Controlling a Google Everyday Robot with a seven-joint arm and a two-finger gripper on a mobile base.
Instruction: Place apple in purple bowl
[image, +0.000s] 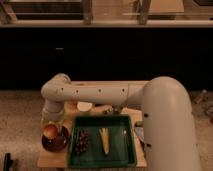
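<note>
The apple (50, 131), small and orange-red, is held by my gripper over the dark purple bowl (56, 143) at the left end of the wooden table. My gripper (51, 120) hangs straight down from the white arm's elbow (57, 92) and holds the apple at or very near its top. The arm's wrist hides the grip itself. The arm reaches in from the right across the back of the table.
A green rectangular tray (125, 150) lies right of the bowl and holds dark grapes (82, 141) and a yellow corn cob (104, 141). A small white cup (84, 106) stands behind the tray. The arm's large white body (167, 125) covers the table's right side.
</note>
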